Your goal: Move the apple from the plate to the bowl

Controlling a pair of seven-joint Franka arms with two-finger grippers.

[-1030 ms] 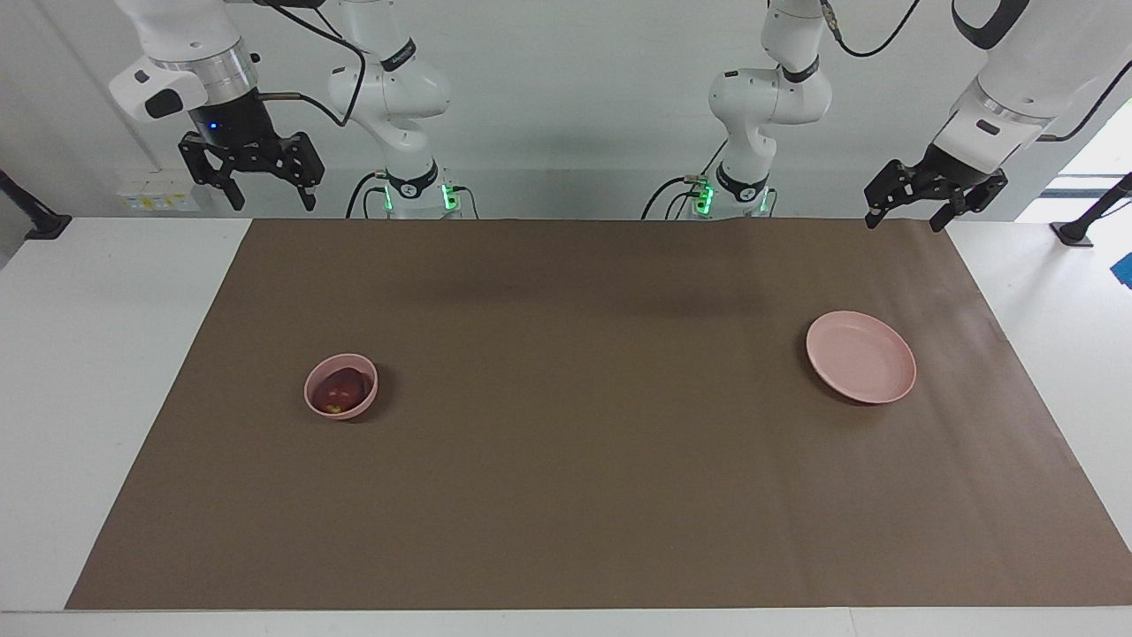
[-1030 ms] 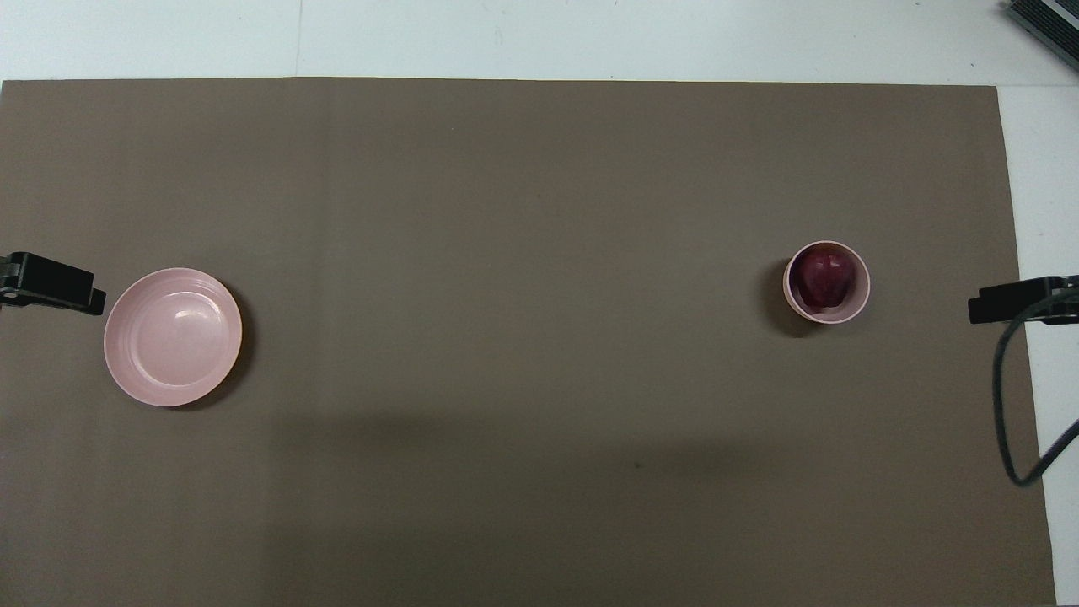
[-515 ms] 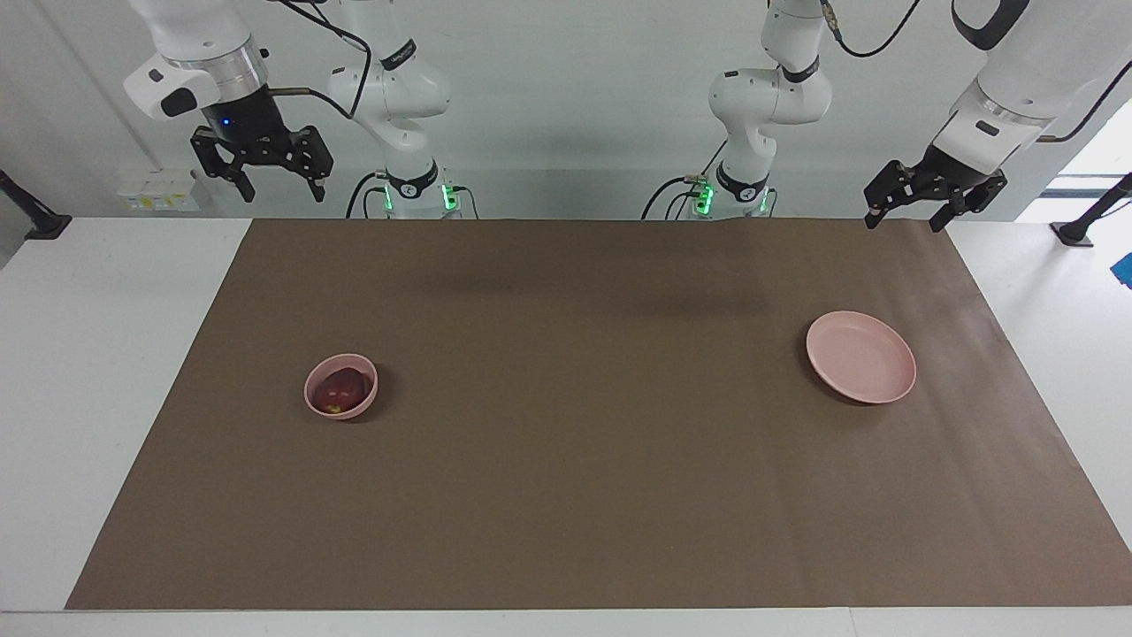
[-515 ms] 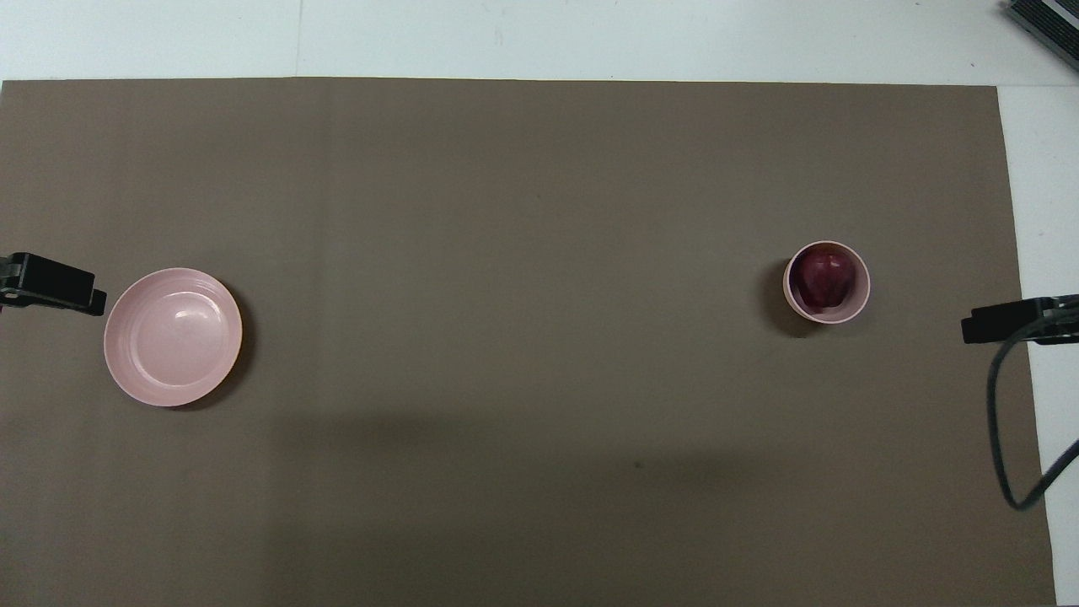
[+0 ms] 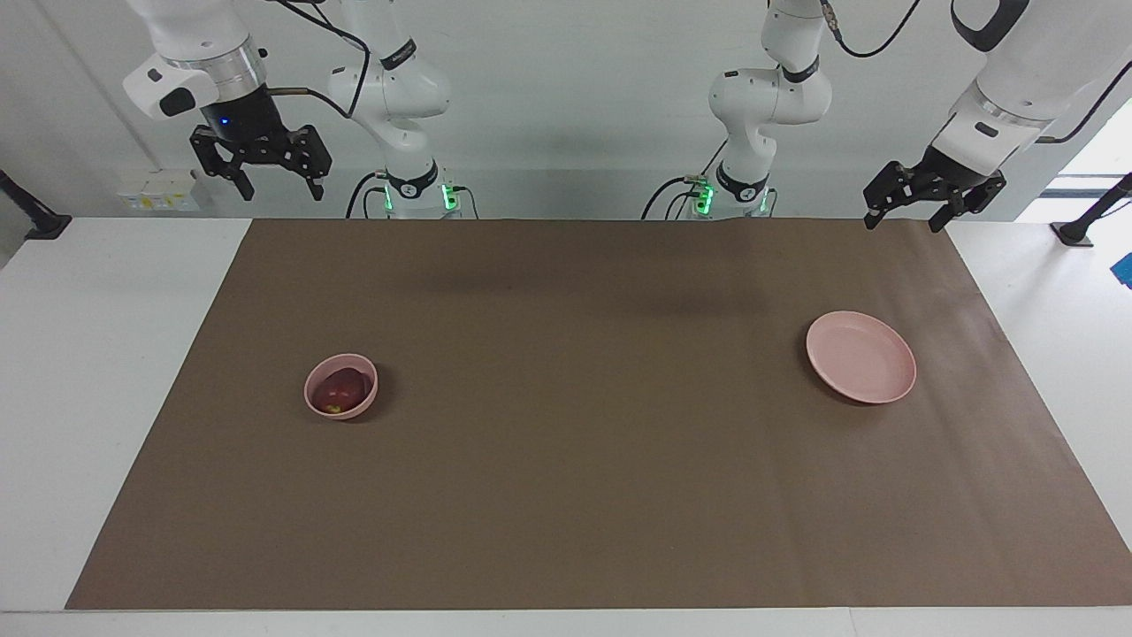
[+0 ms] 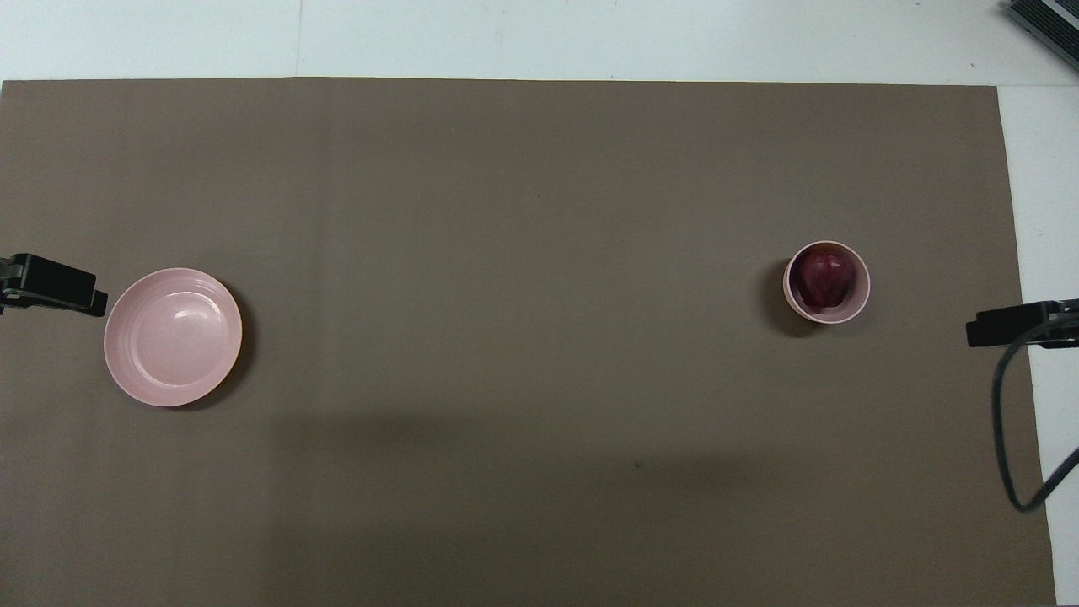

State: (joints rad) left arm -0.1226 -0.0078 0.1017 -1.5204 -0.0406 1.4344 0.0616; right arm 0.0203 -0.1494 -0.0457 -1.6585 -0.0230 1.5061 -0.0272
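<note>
Two arms I see waiting raised, left gripper [image 5: 907,218] upper right, right gripper [image 5: 260,182] upper left, fingers released, apple [image 5: 340,389] in bowl [image 5: 310,385] lower left, plate [image 5: 860,357] bare, brown counter [image 5: 566,495].

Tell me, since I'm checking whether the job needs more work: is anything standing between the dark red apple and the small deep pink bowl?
Nothing visible does: the small dark red apple already lies inside the small deep pale pink bowl. The flat pale pink plate holds nothing, and the open left gripper and open right gripper hang raised, touching nothing.
</note>
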